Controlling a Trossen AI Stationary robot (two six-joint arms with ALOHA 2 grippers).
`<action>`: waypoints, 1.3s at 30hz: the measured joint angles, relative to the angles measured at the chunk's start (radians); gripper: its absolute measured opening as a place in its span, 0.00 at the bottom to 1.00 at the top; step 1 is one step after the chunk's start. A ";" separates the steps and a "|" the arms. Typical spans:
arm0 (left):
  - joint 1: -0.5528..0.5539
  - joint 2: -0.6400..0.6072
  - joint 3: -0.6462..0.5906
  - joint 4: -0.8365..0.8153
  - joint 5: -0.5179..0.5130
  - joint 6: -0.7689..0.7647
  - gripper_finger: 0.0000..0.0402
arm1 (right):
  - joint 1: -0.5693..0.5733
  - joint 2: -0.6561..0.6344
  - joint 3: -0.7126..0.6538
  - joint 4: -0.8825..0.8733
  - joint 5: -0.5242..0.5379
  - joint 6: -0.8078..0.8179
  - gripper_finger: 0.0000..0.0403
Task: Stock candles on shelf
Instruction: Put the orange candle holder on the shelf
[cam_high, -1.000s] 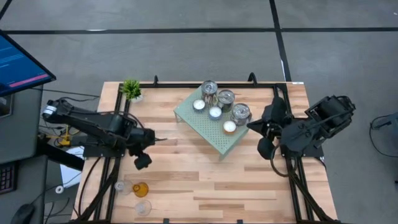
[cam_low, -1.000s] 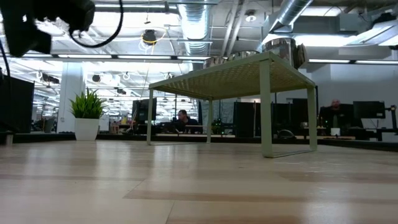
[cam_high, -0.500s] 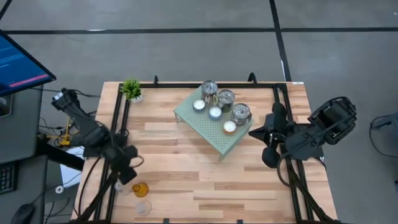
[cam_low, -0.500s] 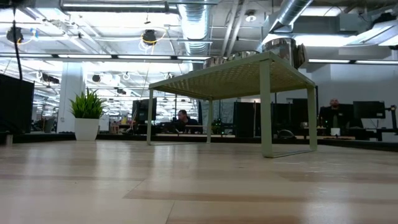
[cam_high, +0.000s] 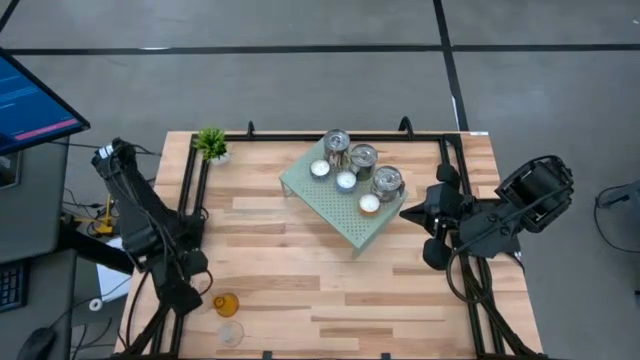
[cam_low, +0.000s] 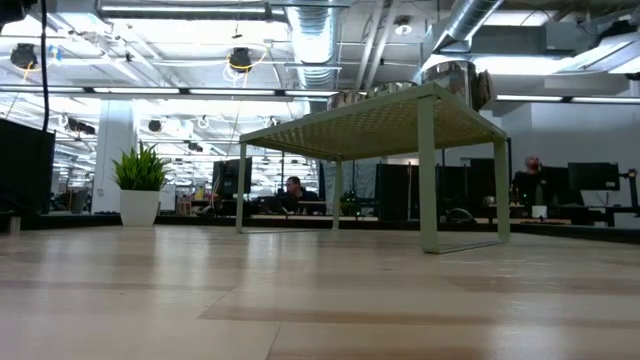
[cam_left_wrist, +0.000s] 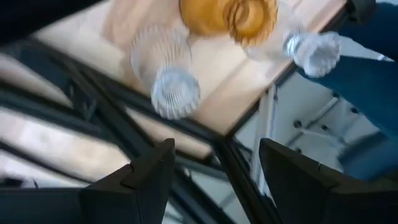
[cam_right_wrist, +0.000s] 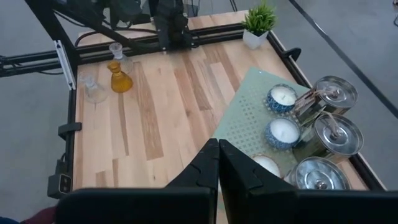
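High view shows my left gripper (cam_high: 190, 297) at the table's front left corner, just beside the amber glass holder (cam_high: 226, 304) and two clear glass holders (cam_left_wrist: 165, 78), fingers parted, holding nothing. My right gripper (cam_right_wrist: 217, 163) is clenched empty beside the shelf (cam_high: 340, 212), where three silver tins (cam_high: 362, 157) and tealights (cam_high: 346, 181) stand. No writing is readable.

open-plan office here: exposed ceiling ducts (cam_low: 318, 40) overhead, rows of desk monitors (cam_low: 593, 177), a person seated (cam_low: 295, 190) at one, grey concrete floor (cam_high: 300, 60) around the worktop (cam_high: 290, 270).
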 joint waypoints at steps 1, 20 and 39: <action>-0.010 0.011 0.000 0.001 -0.028 0.011 0.58 | 0.000 0.000 0.000 0.000 0.000 0.000 0.00; 0.057 0.141 0.000 0.158 -0.302 0.325 0.70 | 0.001 0.006 0.001 0.000 -0.022 -0.017 0.00; 0.070 0.300 -0.001 0.177 -0.281 0.406 0.87 | 0.027 0.006 0.001 0.000 -0.022 -0.015 0.00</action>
